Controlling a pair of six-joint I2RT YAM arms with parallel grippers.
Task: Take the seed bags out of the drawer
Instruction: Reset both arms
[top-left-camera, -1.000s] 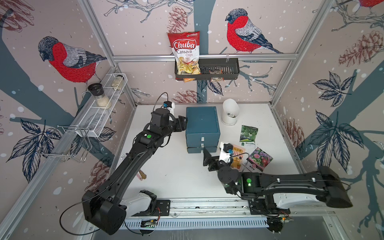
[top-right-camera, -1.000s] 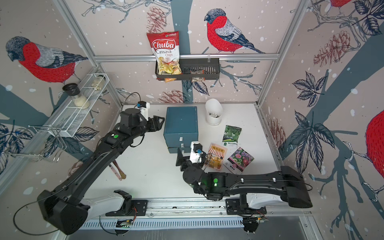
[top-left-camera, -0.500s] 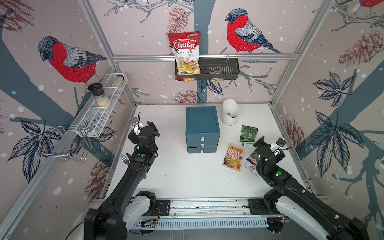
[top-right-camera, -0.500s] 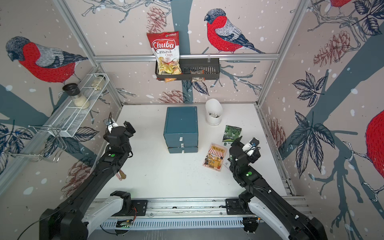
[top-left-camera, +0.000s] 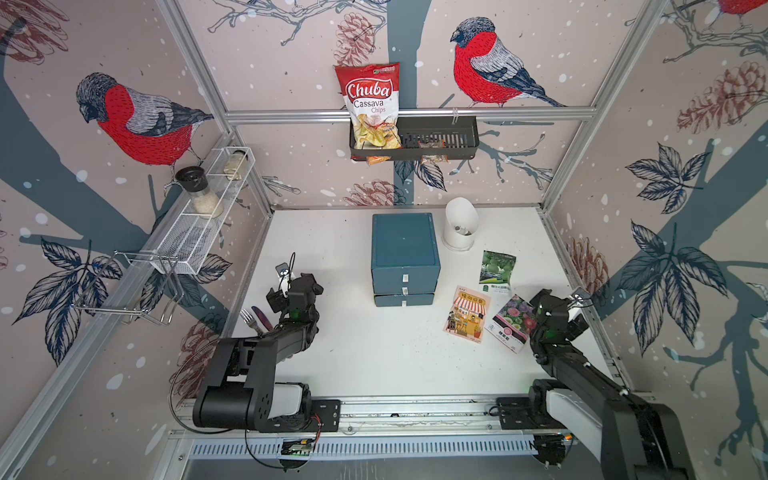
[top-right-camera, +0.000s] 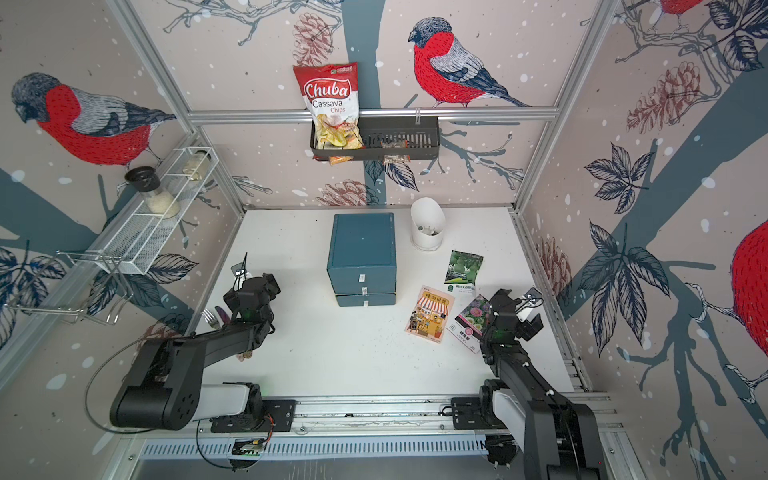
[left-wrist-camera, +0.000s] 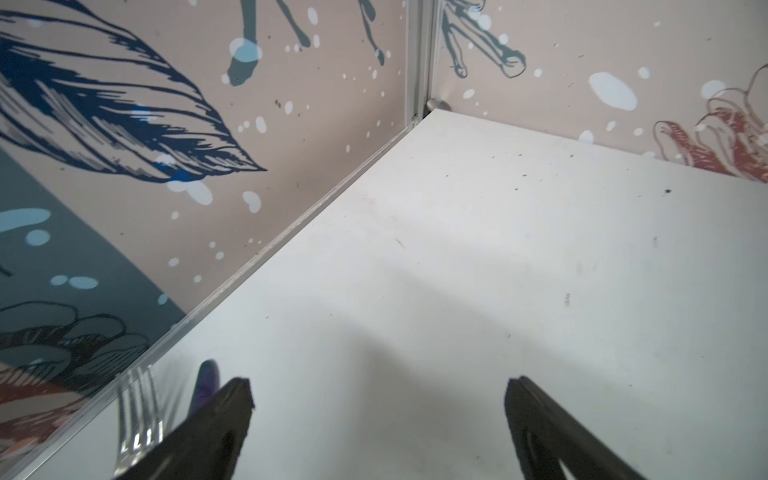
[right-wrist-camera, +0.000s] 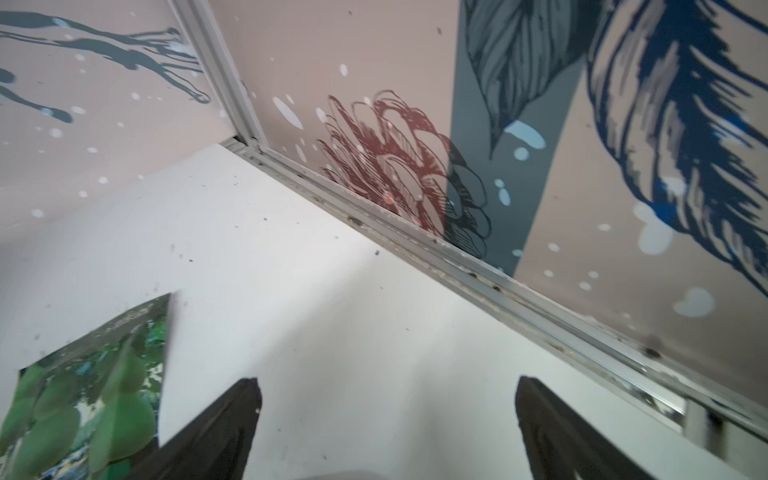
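Three seed bags (top-right-camera: 430, 314) lie flat on the white table (top-left-camera: 365, 357), right of the blue drawer unit (top-left-camera: 405, 249). The green-fruit packet (top-left-camera: 498, 268) is rearmost; the orange shop packet (top-left-camera: 467, 314) and the flower packet (top-left-camera: 513, 322) lie side by side in front of it. Bare tabletop spans the middle, between the arms. The left gripper (left-wrist-camera: 378, 390) sits by the left wall edge, near a fork (top-left-camera: 248, 319). The right gripper (right-wrist-camera: 388, 390) sits by the right wall rail, near the flower packet. Both pairs of fingers (left-wrist-camera: 224, 415) are spread wide and hold nothing.
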